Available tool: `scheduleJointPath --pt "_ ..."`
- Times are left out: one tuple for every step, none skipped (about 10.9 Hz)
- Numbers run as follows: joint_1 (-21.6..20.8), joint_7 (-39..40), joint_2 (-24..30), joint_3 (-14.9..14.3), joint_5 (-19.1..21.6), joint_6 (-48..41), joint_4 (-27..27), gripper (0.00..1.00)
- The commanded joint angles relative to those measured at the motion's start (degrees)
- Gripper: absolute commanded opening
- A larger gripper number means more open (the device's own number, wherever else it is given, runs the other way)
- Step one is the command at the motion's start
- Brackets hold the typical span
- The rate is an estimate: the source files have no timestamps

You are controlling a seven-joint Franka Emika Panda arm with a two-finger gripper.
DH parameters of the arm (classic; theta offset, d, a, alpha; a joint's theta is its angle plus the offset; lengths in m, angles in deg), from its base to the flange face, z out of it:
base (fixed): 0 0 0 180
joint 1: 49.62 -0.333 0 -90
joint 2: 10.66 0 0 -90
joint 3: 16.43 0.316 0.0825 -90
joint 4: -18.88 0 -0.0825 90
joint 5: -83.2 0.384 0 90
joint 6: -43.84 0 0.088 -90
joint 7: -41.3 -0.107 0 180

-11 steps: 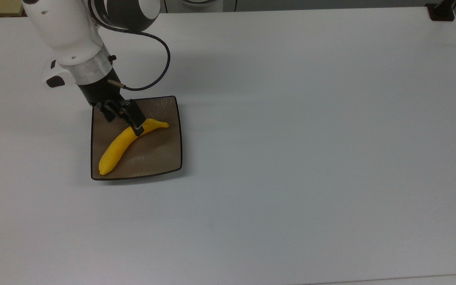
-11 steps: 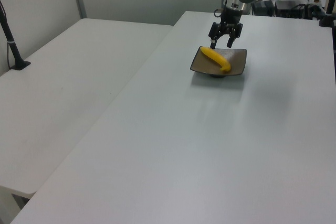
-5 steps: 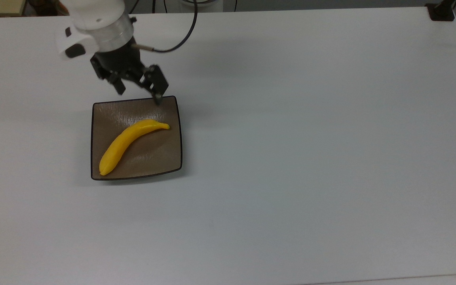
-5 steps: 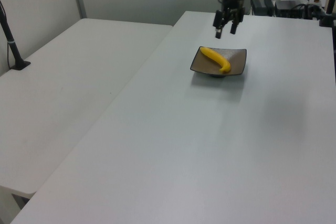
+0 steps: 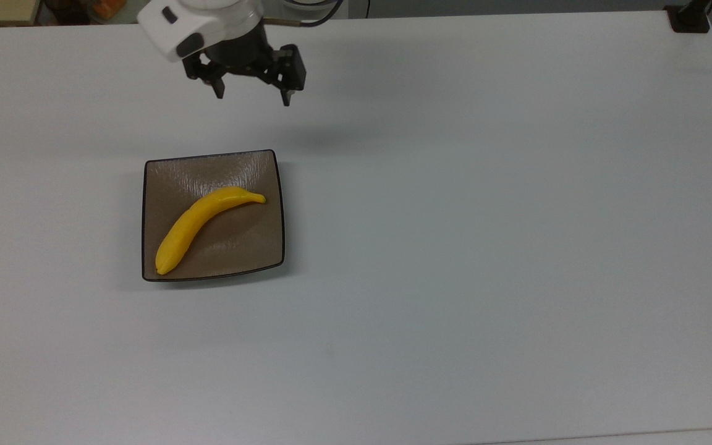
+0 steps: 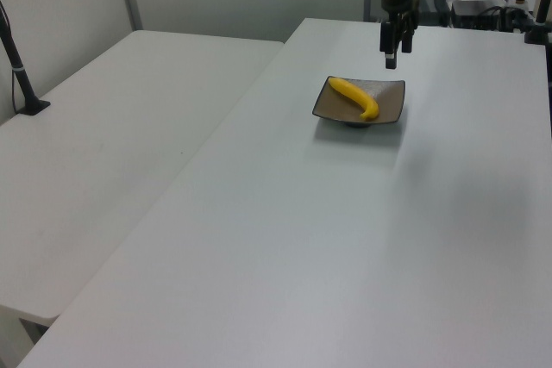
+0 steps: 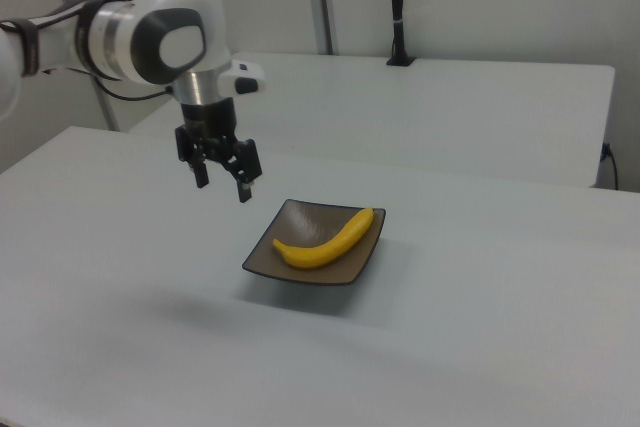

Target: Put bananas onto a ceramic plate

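Hanging above my white matte surface (image 5: 455, 247), the black two-finger tool (image 5: 252, 96) has its jaws spread wide and holds nothing; from my station I see both fingertips pointing down with clear air under them. In the top view it sits above the plate's upper edge, off toward the top view's right, apart from the plate. In the right view the tool (image 7: 222, 183) floats to the right view's left of the plate, raised well off the surface, and in the left view the tool (image 6: 392, 58) hangs beyond the plate's far rim. Its white, rounded wrist housing (image 5: 198, 21) and glossy white-and-grey arm joint (image 7: 150, 37) rise behind it.

I see the smooth, bright yellow curved banana (image 5: 198, 224) lying on the square glossy brown ceramic plate (image 5: 245, 244), which has rounded corners, a thin dark rim and a faintly streaked, slightly dished face. The banana runs diagonally from the top view's lower-left corner of the plate up toward its upper right, its tapered end nearing the right rim. In the right view the banana (image 7: 325, 242) rests fully inside the plate (image 7: 290, 219), and the left view shows the same banana (image 6: 355, 97) across the plate (image 6: 390, 105).
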Motion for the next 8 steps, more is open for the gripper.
scheduleJointPath --pt "-3.71 1.33 5.45 -1.4 -1.4 0.73 4.97 1.0" --pt "-3.9 1.42 5.54 -1.58 -0.96 0.73 5.24 1.0" --pt "-4.16 1.24 5.98 -2.45 -0.35 0.55 5.33 1.0" --pt "-5.12 1.33 7.2 -3.76 -0.08 0.64 6.37 1.0" --pt "-5.74 1.59 8.78 -5.08 0.01 0.9 7.86 1.0" --pt "-5.83 2.12 9.75 -5.44 -0.08 2.03 9.18 1.0" --pt "-5.74 2.29 10.28 -5.53 0.44 3.61 10.24 1.0" --pt "-5.74 1.69 10.29 -5.53 1.23 4.76 11.12 1.0"
